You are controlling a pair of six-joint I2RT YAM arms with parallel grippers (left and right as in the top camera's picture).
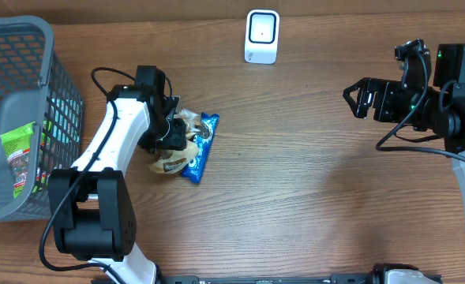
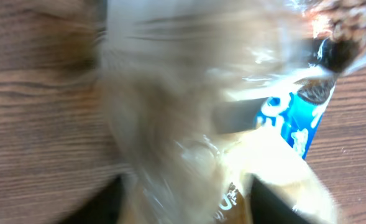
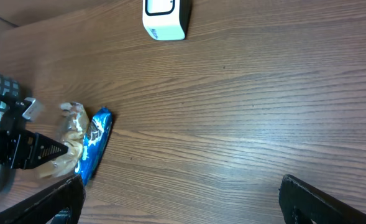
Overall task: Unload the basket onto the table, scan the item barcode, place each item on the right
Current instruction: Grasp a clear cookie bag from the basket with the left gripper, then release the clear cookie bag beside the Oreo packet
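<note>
Basket [image 1: 58,95] at 9 o'clock holds a green packet [image 1: 17,158]. Left hand [image 1: 171,136] sits over the snack packets [image 1: 200,151]; it is partly open. Right hand [image 1: 350,101] at 3 o'clock is open.

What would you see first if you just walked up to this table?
Probably the bright blue cookie packet left of the table's middle, lying against a clear snack bag, with the left tool right over them. After that, the small white scanner standing alone near the far edge, and the big grey basket on the left with a green packet inside.
</note>
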